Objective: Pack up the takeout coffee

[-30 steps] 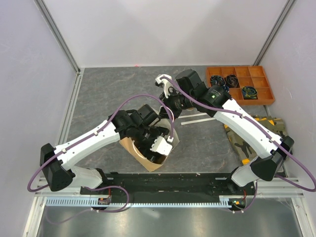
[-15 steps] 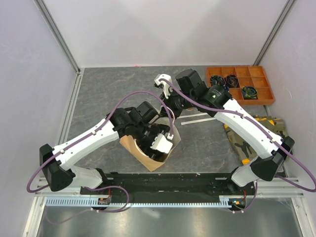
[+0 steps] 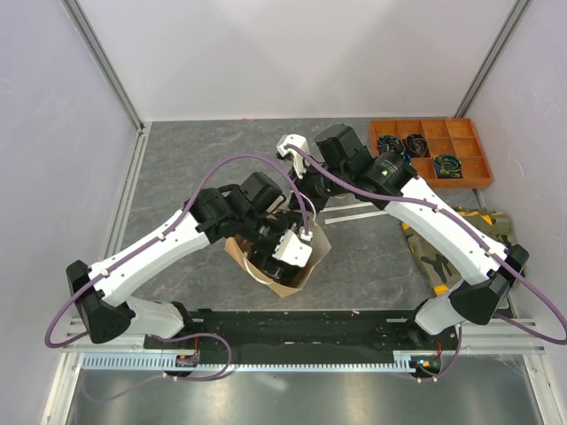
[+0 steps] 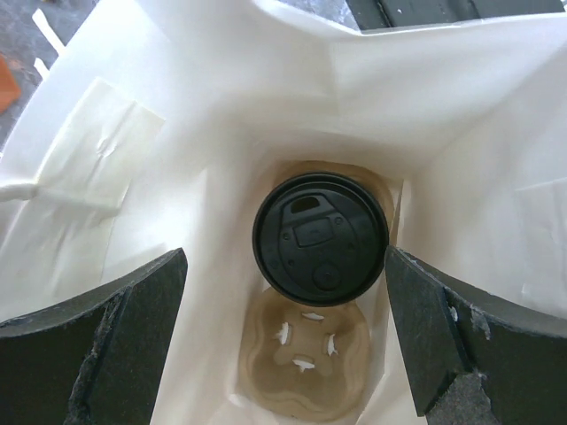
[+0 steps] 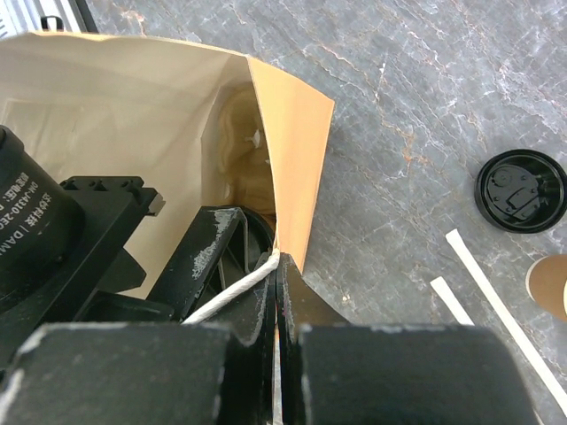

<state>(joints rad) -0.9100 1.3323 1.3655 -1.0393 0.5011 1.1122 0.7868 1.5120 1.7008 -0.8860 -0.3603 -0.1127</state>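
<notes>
In the left wrist view I look down into the white-lined paper bag (image 4: pixel 221 115). A cup with a black lid (image 4: pixel 321 237) sits in the brown pulp carrier (image 4: pixel 306 367) at the bag's bottom, with an empty socket next to it. My left gripper (image 4: pixel 283 341) is open and empty above them, one finger at each side of the lid. My right gripper (image 5: pixel 279 266) is shut on the bag's white handle at its rim. A loose black lid (image 5: pixel 520 190) and the edge of a tan cup (image 5: pixel 551 285) lie on the table beside the bag.
The tan bag (image 3: pixel 285 280) stands near the table's front middle with the left arm reaching into it. White strips (image 5: pixel 496 297) lie beside the loose lid. An orange compartment tray (image 3: pixel 430 152) is at the back right, a camouflage cloth (image 3: pixel 461 239) at the right.
The left arm has moved up a little inside the bag. The bag's mouth has shifted and turned a little to the right. The right gripper still holds the handle.
</notes>
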